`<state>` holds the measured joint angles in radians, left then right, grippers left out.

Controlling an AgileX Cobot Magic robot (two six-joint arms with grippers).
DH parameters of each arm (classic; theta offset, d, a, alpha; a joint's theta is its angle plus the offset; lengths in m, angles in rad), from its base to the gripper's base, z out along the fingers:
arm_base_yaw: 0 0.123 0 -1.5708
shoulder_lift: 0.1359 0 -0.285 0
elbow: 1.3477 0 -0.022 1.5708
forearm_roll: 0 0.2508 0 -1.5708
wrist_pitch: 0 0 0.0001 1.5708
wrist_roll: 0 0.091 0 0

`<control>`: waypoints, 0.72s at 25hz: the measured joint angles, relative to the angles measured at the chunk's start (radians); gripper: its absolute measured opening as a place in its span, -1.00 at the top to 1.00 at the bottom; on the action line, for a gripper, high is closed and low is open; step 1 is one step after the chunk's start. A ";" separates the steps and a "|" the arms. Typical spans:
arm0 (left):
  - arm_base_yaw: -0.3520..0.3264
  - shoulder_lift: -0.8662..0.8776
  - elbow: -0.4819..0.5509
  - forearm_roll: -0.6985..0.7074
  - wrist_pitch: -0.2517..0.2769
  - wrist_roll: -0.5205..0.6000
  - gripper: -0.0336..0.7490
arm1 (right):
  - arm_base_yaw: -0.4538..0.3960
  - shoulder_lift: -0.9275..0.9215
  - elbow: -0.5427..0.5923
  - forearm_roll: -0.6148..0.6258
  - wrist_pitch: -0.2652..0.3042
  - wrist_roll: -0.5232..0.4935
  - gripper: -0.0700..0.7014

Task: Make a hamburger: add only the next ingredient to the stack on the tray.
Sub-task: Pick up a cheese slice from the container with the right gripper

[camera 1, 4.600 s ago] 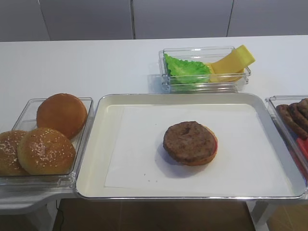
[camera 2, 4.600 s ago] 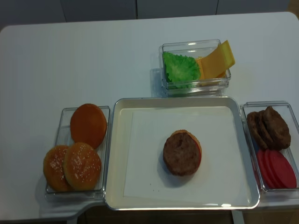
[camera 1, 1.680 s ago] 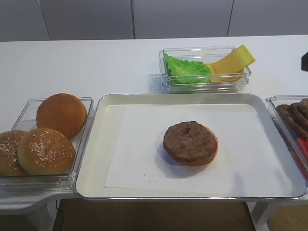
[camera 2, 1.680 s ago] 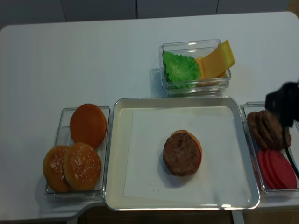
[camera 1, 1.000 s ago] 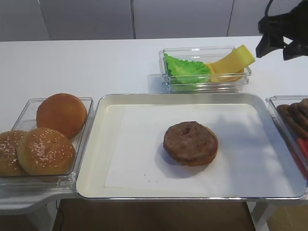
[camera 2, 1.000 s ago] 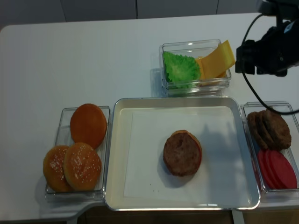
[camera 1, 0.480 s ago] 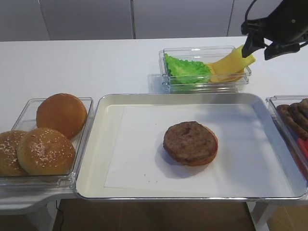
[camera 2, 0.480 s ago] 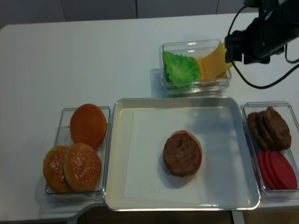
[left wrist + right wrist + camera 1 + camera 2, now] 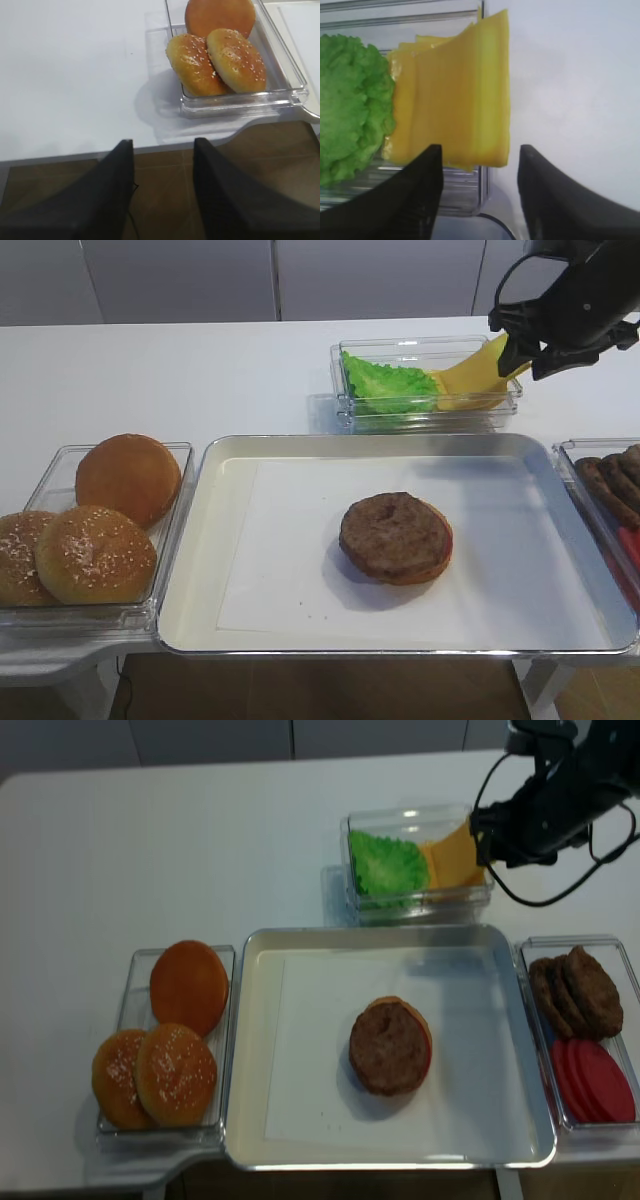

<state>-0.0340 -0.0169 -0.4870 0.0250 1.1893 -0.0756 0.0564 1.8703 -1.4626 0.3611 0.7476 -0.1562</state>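
Note:
The yellow cheese slices [image 9: 472, 376] lean in the clear bin [image 9: 425, 418] behind the tray, their top edge sticking out over the bin's right end. My right gripper [image 9: 522, 352] hovers at that end, open. In the right wrist view the cheese [image 9: 455, 100] hangs just ahead of the gap between the two black fingers, touching neither. The stack [image 9: 395, 537], a brown patty on a bun half, sits mid-tray [image 9: 400, 443]. My left gripper [image 9: 162, 145] is open and holds nothing, off the table's near-left edge.
Green lettuce [image 9: 385, 385] fills the left half of the cheese bin. A bin of whole buns [image 9: 100, 520] stands left of the tray. A bin with loose patties [image 9: 575, 992] and red slices [image 9: 595, 1082] stands right of it.
My right arm has swung in from the right edge to the cheese bin's right end, and its jaws have narrowed around the overhanging cheese edge. Nothing else moved.

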 joint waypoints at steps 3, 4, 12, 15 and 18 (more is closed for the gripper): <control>0.000 0.000 0.000 0.000 0.000 0.000 0.15 | 0.000 0.002 -0.004 0.000 -0.010 0.000 0.03; 0.000 0.000 0.000 0.000 0.000 0.000 0.15 | 0.000 0.004 -0.008 0.000 -0.012 0.000 0.05; 0.000 0.000 0.000 0.000 0.000 0.000 0.15 | 0.000 0.010 -0.010 0.000 -0.031 0.000 0.23; 0.000 0.000 0.000 0.000 0.000 0.000 0.15 | 0.000 0.010 -0.011 0.000 -0.035 -0.002 0.43; 0.000 0.000 0.000 0.000 0.000 0.000 0.15 | 0.000 0.010 -0.011 0.000 -0.035 -0.004 0.63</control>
<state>-0.0340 -0.0169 -0.4870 0.0250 1.1893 -0.0756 0.0564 1.8803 -1.4732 0.3611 0.7123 -0.1603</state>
